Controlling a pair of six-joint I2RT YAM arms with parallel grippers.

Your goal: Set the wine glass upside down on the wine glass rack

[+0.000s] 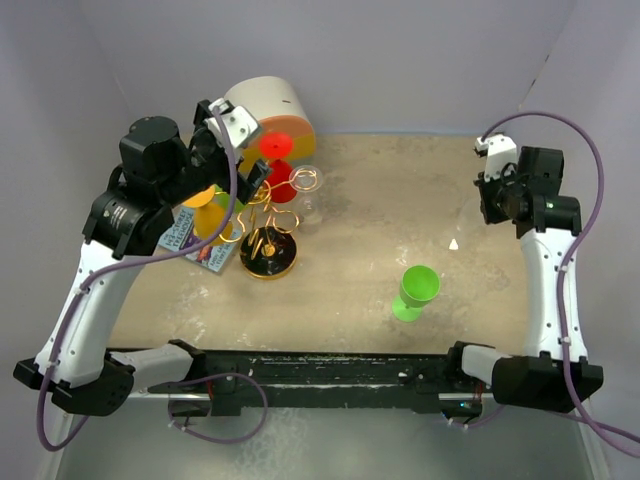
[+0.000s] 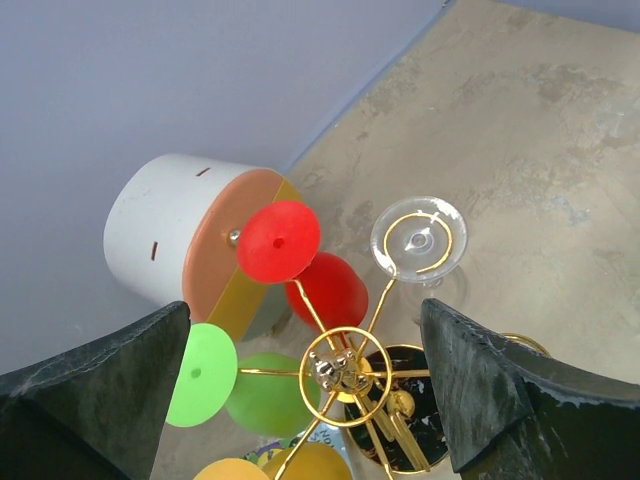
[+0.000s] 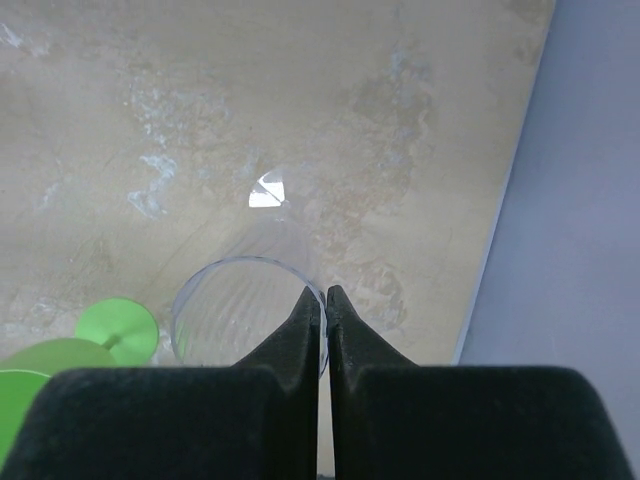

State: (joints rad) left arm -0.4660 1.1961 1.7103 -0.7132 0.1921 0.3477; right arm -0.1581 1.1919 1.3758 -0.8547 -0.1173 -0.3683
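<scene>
My right gripper (image 3: 326, 292) is shut on the rim of a clear wine glass (image 3: 215, 320) and holds it tilted above the table, foot (image 3: 266, 190) pointing away. In the top view that gripper (image 1: 487, 205) is at the far right, and only a glint of the glass (image 1: 453, 244) shows. The gold wine glass rack (image 1: 266, 218) stands a little left of the middle on its black base (image 2: 440, 420). Red (image 2: 278, 240), green (image 2: 203, 372), yellow and clear (image 2: 418, 240) glasses hang on it upside down. My left gripper (image 2: 305, 305) is open and empty above the rack's top ring (image 2: 345, 368).
A green wine glass (image 1: 415, 290) stands upright on the table right of the middle and also shows in the right wrist view (image 3: 60, 360). A cream-and-orange cylinder (image 1: 265, 105) lies behind the rack. A printed booklet (image 1: 195, 245) lies under the rack's left side. Grey walls enclose the table.
</scene>
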